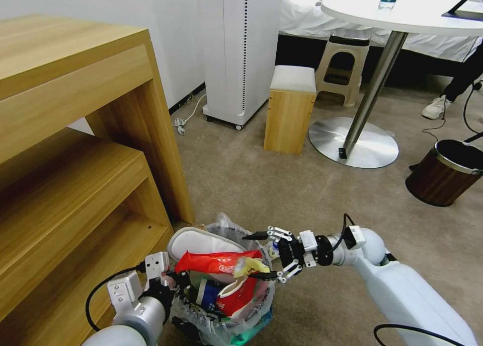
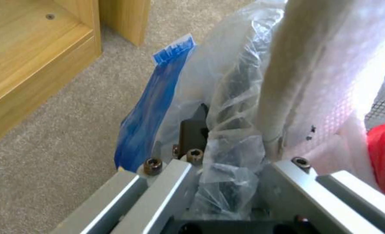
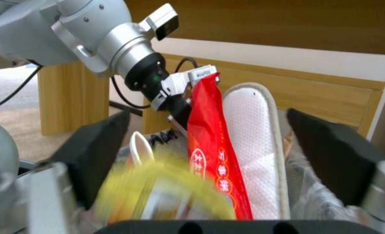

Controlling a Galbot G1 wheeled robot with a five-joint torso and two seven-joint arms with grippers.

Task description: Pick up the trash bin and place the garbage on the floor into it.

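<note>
The trash bin (image 1: 221,316), lined with crinkly clear plastic and showing blue low on its side, sits just off the wooden shelf unit's (image 1: 75,185) corner. It's packed: a white slipper (image 1: 198,243) stands on end nearest the shelf unit, a red wrapper (image 1: 216,262) lies across the top, a yellow scrap (image 1: 247,268) just let go by the right gripper is above it, a crushed red-white cup (image 1: 234,295) and blue cup (image 1: 207,291) below. Beige carpet floor (image 1: 261,185) surrounds it.

You can see a big wooden shelf (image 1: 75,149) on the left, a tall white machine (image 1: 241,49) by the wall, a small wooden stool (image 1: 291,108), a round white table (image 1: 402,13) and a brown bin (image 1: 445,172) on the right
</note>
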